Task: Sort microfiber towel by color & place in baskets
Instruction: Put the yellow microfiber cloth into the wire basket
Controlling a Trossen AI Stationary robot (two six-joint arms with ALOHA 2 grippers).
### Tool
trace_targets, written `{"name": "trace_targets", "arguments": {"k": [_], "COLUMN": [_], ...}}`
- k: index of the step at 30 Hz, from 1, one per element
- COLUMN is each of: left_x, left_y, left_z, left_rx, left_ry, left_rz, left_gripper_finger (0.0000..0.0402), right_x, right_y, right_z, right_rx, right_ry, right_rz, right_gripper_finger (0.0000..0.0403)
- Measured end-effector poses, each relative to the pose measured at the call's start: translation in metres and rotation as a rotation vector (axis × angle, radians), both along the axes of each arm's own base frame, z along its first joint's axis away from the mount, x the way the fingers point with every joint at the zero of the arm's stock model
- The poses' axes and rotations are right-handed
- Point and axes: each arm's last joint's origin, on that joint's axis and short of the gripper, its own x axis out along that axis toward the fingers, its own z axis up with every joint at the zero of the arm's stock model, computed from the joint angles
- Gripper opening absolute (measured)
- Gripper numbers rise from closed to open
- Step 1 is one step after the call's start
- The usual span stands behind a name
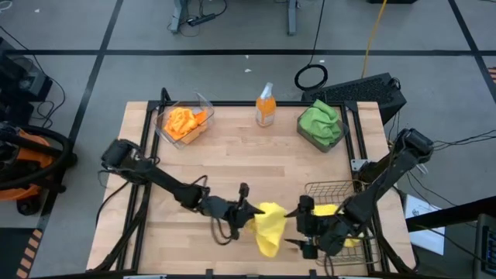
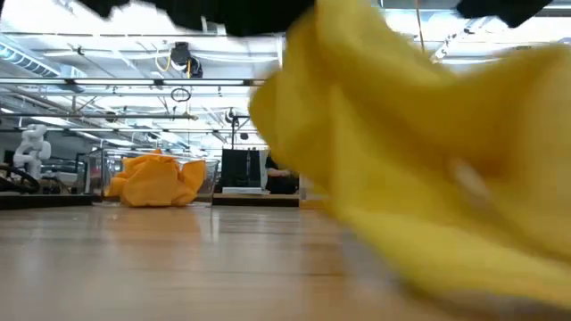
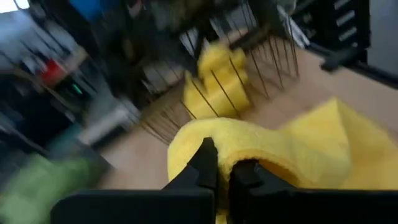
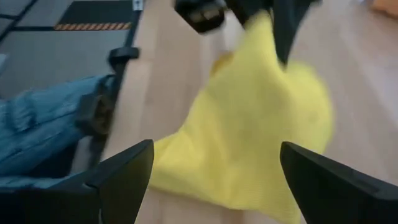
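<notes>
yellow towel (image 1: 270, 225) held above the table by the left gripper, left of the wire basket (image 1: 329, 191).

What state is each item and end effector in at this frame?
Left end effector: shut on yellow towel.
Right end effector: open, beside that towel.
Wire basket: holds second yellow towel.
Clear basket: holds orange towels.
Dark basket: holds green towels.
Spray bottle: upright.

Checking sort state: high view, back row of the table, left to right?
Clear basket with orange towels → orange spray bottle → dark basket with green towels.
</notes>
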Motion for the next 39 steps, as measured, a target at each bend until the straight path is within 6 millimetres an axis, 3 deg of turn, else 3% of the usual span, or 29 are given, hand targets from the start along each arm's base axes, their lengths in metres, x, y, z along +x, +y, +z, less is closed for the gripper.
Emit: {"name": "trace_targets", "arguments": {"k": [6, 11, 21, 28, 32, 36, 39], "left_x": [-0.021, -0.034, -0.035, -0.035, -0.035, -0.035, -0.037], "left_y": [-0.005, -0.001, 0.001, -0.001, -0.001, 0.0, 0.0], "left_z": [0.049, 0.071, 0.071, 0.076, 0.076, 0.076, 0.076], "left_rx": [0.155, 0.192, 0.214, 0.185, 0.186, 0.141, 0.073], "left_ry": [-0.141, -0.152, -0.129, -0.182, -0.178, -0.169, -0.158], "left_rz": [-0.05, -0.066, -0.102, -0.146, -0.143, -0.099, 0.04], "left_gripper_finger": [0.0005, 0.0005, 0.0004, 0.0004, 0.0004, 0.0011, 0.0036], "right_x": [0.018, 0.031, 0.041, 0.065, 0.075, 0.078, 0.075], "right_y": [-0.008, -0.012, -0.015, -0.036, -0.04, -0.041, -0.04], "right_z": [-0.004, 0.011, 0.027, 0.013, 0.003, 0.001, 0.003], "right_rx": [-0.136, -0.281, -0.532, -0.343, -0.336, -0.358, -0.387], "right_ry": [-0.078, -0.248, -0.345, -0.287, -0.276, -0.273, -0.273], "right_rz": [-0.04, -0.105, -0.063, 0.014, 0.022, 0.026, 0.049], "right_gripper_finger": [0.0341, 0.0341, 0.0341, 0.0333, 0.0269, 0.0139, 0.0033]}}
